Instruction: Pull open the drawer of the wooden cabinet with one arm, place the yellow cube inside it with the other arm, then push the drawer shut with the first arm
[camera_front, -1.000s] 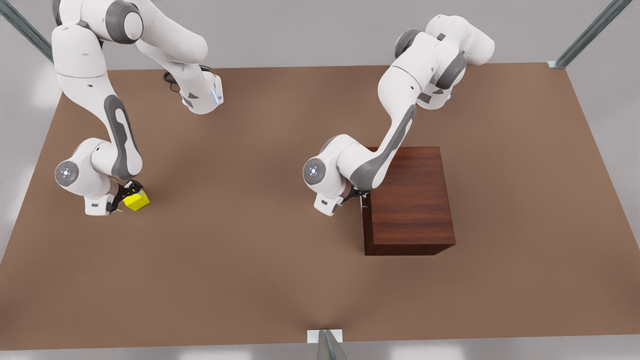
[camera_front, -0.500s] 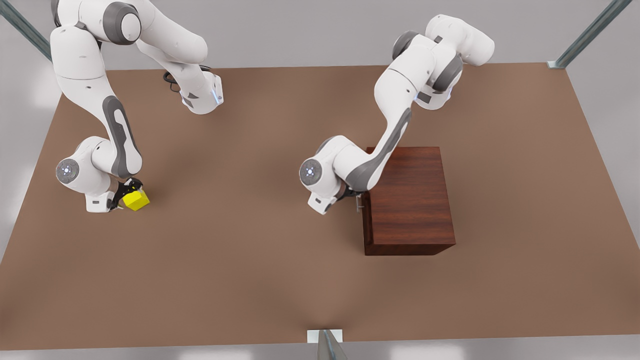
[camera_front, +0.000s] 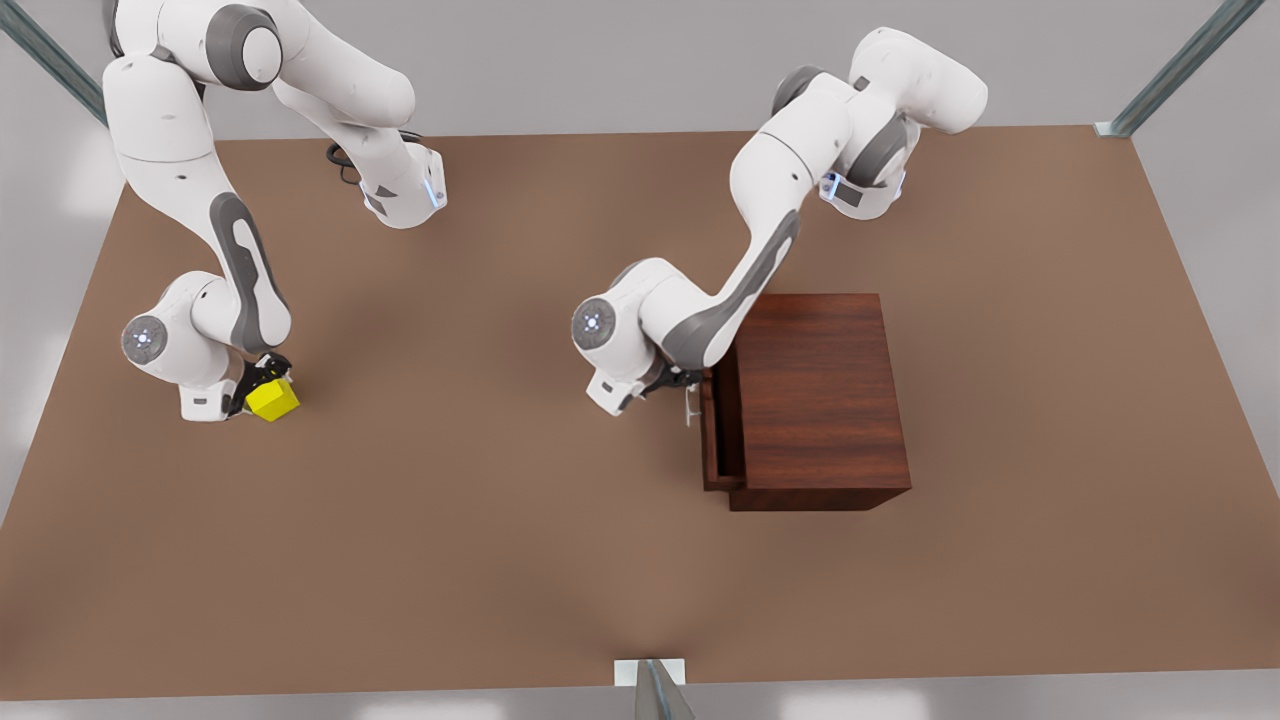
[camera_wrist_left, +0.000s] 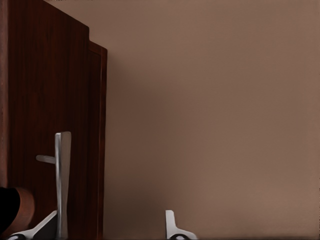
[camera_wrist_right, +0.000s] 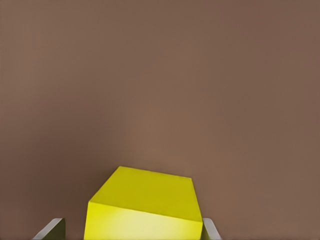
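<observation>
Left end effector (camera_front: 678, 384), open with one finger hooked behind the handle (camera_front: 691, 404), should pull the drawer (camera_front: 722, 425) straight left; right end effector (camera_front: 262, 388) is open around the yellow cube (camera_front: 272, 399).

No legible text, label, brand mark, number or sign appears on any surface in these views.
</observation>
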